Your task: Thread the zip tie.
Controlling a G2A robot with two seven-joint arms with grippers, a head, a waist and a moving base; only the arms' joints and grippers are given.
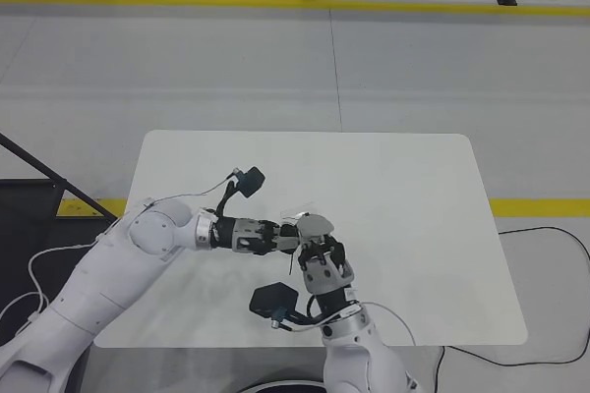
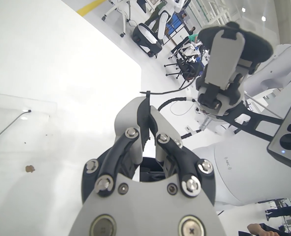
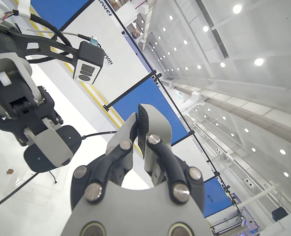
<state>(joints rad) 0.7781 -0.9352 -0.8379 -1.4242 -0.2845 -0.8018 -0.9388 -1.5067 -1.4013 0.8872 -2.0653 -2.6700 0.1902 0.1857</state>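
A black zip tie is held in the air between both grippers over the front middle of the table. My left gripper (image 2: pixel 146 101) (image 1: pixel 287 236) is shut on the strap just below the head (image 2: pixel 147 94). From the head a strap section (image 2: pixel 175 90) (image 3: pixel 98 133) runs across to my right gripper (image 3: pixel 137 117) (image 1: pixel 313 239), which is shut with the strap going in between its pads. In the right wrist view a straight strap end (image 3: pixel 15 190) sticks out past the left gripper's fingers (image 3: pixel 49 148).
On the white table (image 1: pixel 403 196) lies a clear plastic sheet (image 2: pixel 2 104) with a second black zip tie (image 2: pixel 10 126) on it. A small brown scrap (image 2: pixel 30 168) lies close by. The table's rounded corner (image 2: pixel 135 62) is near.
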